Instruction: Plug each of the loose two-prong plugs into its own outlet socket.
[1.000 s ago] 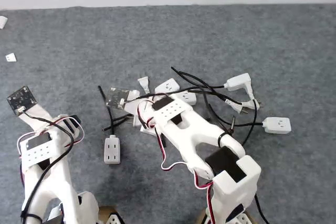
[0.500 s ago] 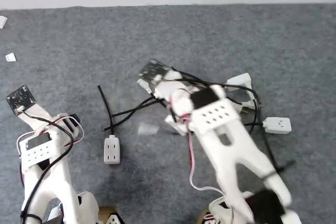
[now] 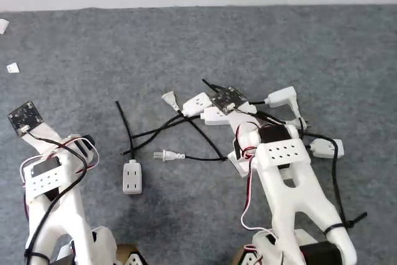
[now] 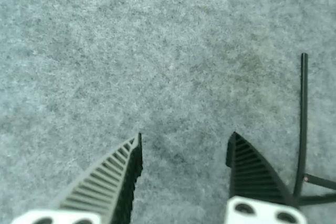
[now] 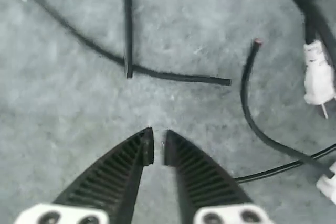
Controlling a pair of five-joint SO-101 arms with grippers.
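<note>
Grey felt table: right gripper, nearly together and empty, hangs over cords, probably choosing one; left gripper, apart, idles near the left edge.

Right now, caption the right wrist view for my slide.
Right tool, shut and empty, over grey carpet crossed by black cords.

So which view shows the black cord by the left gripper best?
The high view: the black cord lies whole, free end to the other cords. The left wrist view gives one straight stretch beside the left gripper. The right wrist view has several black cords; which is this, I cannot tell.
</note>
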